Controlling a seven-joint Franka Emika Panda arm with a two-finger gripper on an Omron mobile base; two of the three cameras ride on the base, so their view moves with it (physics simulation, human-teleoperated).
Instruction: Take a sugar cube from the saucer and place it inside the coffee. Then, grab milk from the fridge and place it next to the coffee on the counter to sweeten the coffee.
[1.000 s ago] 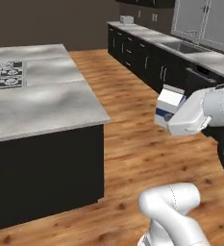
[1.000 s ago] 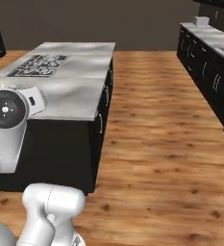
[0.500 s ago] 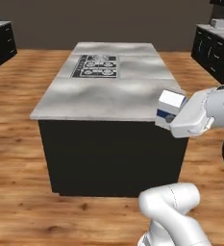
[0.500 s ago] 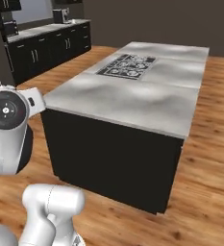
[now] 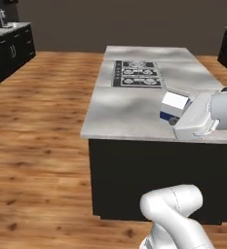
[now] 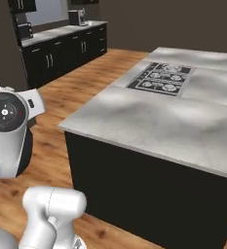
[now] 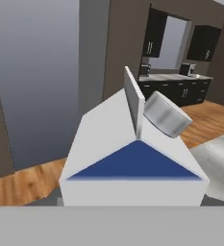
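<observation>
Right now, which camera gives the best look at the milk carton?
The hand view: the milk carton sits close up, its gable top and blue band plain. In the left base view it is a small white and blue box at the gripper, over the stove island.

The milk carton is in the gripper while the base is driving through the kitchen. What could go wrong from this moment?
1. The milk carton is carried high at the gripper, out beside the island; while the base turns, it might clip the island's edge.
2. In the hand view the carton blocks most of the camera, so the counter with the black cabinets is partly hidden and the placement may be misjudged.
3. The coffee is not visible yet, so setting down too early is possible.
</observation>
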